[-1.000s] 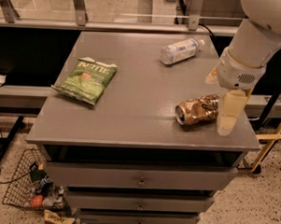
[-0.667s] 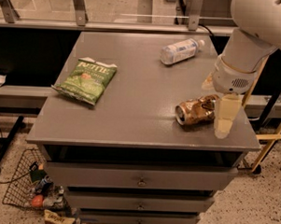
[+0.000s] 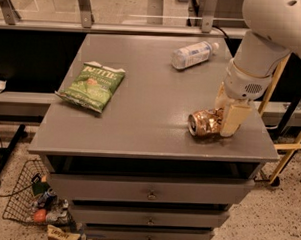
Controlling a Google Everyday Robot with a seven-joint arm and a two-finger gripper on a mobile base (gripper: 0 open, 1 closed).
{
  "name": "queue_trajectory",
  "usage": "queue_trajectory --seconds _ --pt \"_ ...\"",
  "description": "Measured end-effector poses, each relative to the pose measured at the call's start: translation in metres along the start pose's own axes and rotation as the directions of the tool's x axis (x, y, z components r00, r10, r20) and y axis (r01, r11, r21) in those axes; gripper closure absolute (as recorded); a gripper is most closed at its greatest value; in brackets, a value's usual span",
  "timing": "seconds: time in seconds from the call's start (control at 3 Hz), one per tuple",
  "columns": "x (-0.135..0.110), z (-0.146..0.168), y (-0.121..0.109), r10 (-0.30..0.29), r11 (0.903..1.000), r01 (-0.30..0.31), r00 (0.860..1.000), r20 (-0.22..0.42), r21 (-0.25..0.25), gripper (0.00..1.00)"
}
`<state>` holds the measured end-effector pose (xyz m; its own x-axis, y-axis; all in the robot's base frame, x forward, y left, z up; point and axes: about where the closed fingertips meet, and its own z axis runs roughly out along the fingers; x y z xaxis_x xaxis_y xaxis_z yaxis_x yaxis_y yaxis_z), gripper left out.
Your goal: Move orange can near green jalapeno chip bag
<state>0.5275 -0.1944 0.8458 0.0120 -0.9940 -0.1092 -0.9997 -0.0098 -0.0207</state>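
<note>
The orange can (image 3: 204, 123) lies on its side near the right front of the grey cabinet top (image 3: 141, 91), its silver top facing left. My gripper (image 3: 227, 110) points down at the can's right end, open, with one pale finger (image 3: 234, 119) in front of the can and the other behind it. The can rests on the top. The green jalapeno chip bag (image 3: 92, 85) lies flat at the left side of the top, far from the can and the gripper.
A clear plastic bottle with a white label (image 3: 193, 55) lies on its side at the back right. The cabinet has drawers (image 3: 149, 194) below. A wire basket (image 3: 34, 204) with clutter stands on the floor at the left. A yellow frame (image 3: 284, 148) stands at the right.
My gripper has moved a little left and down, so that its fingers now stand astride the can's right end. The can has turned slightly; the bag and bottle have not moved.
</note>
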Motion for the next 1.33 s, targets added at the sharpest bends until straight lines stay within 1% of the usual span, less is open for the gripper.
queue_trajectory --seconds 0.33,0.67,1.0,1.33 --pt "-0.011 -0.007 -0.004 -0.017 0.9997 0.016 0.999 0.035 0.02 0.65" --pt "-0.031 -0.037 -0.012 -0.039 0.9947 0.03 0.995 0.091 0.099 0.88" --pt "-0.049 -0.078 -0.023 -0.046 0.9811 0.008 0.98 0.192 0.194 1.0" --pt "-0.053 -0.084 -0.024 -0.051 0.9788 0.007 0.977 0.207 0.205 1.0"
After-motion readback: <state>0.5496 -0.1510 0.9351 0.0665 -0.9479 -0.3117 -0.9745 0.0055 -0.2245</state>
